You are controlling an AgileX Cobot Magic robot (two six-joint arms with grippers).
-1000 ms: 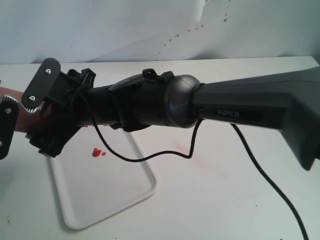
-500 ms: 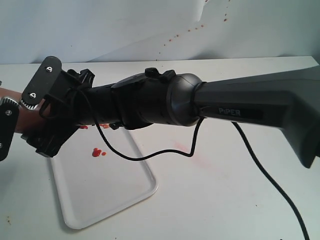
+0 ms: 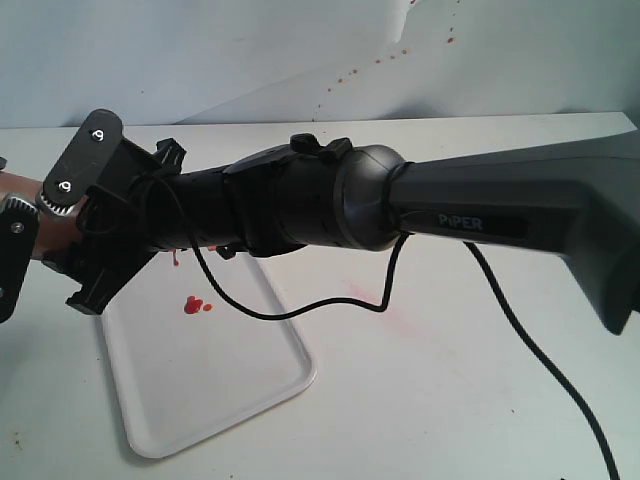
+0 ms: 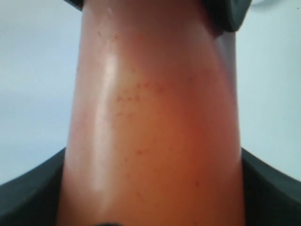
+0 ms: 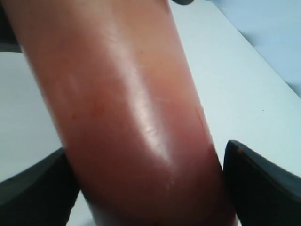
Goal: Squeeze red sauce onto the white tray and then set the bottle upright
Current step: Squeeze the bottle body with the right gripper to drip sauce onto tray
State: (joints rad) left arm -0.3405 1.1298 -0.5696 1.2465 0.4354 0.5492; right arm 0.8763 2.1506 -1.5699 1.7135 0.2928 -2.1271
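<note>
Lifted a touch since a second ago, the right arm's (image 3: 480,220) wrist end sits higher over the worktop's (image 3: 450,400) left edge, and a thin drip of red sauce now shows just under it. That arm reaches across the whole worktop from the right edge. The white tray (image 3: 250,390) lies skewed near the front left corner, its far end hidden under the arm. The bottle (image 4: 150,132) is held off the surface at the left edge, above the tray's far end. The left gripper (image 4: 150,202) is clamped on it, with a dark finger pressed to each side. The right gripper (image 5: 146,188) straddles it: one finger touches, the other is just beside, and I cannot tell whether it grips. A black cable (image 3: 300,312) loops down onto the tray. More red sauce (image 3: 190,306), a blob with a droplet, sits in the tray's far part about midway between its left and right rims.
</note>
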